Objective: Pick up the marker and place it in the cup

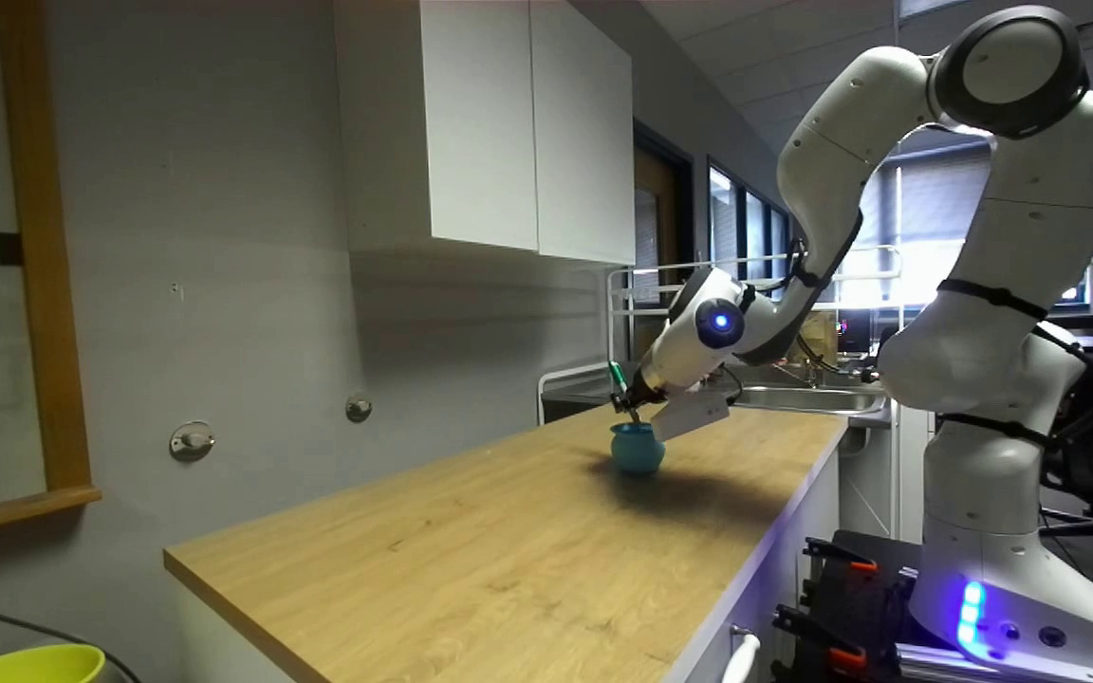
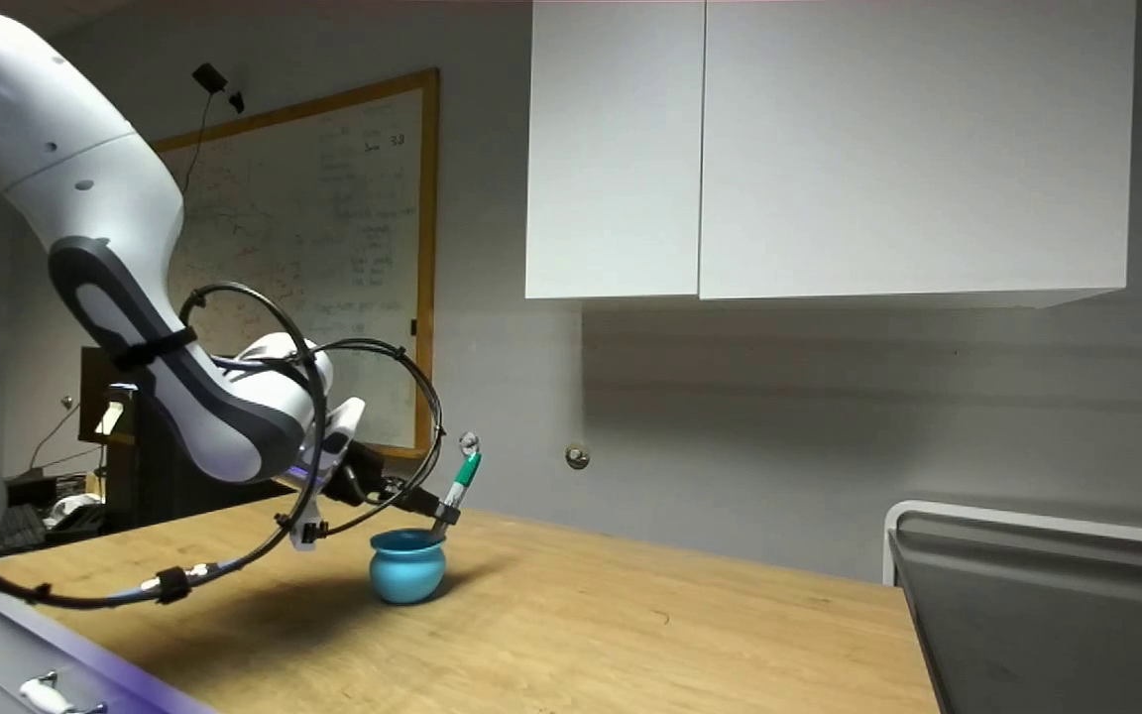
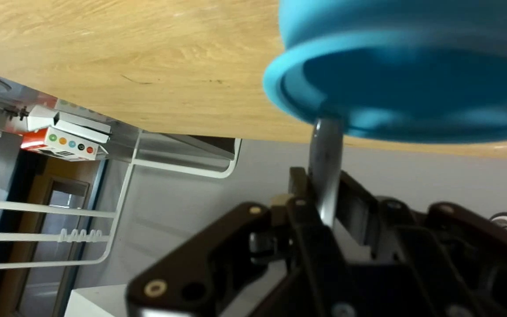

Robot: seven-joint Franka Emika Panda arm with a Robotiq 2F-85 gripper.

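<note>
The marker, silver-grey with a green end, stands tilted in my gripper in both exterior views (image 1: pixel 617 376) (image 2: pixel 460 480). In the wrist view its grey lower part (image 3: pixel 325 163) runs between the fingers. The squat teal-blue cup (image 1: pixel 638 452) stands upright on the counter, also in an exterior view (image 2: pixel 406 573) and the wrist view (image 3: pixel 346 26). My gripper (image 1: pixel 629 402) (image 2: pixel 443 512) (image 3: pixel 324 181) is shut on the marker, just above the cup's rim. The marker's lower end overlaps the rim at one edge of the opening; how deep it reaches inside is hard to tell.
The wooden counter (image 1: pixel 471 541) (image 2: pixel 650 635) runs along a grey wall. White cabinets (image 1: pixel 485 123) (image 2: pixel 829 149) hang above it. A sink (image 1: pixel 807 398) and a white wire rack (image 3: pixel 117 211) stand beyond one end. A black cable (image 2: pixel 318 426) loops round the arm.
</note>
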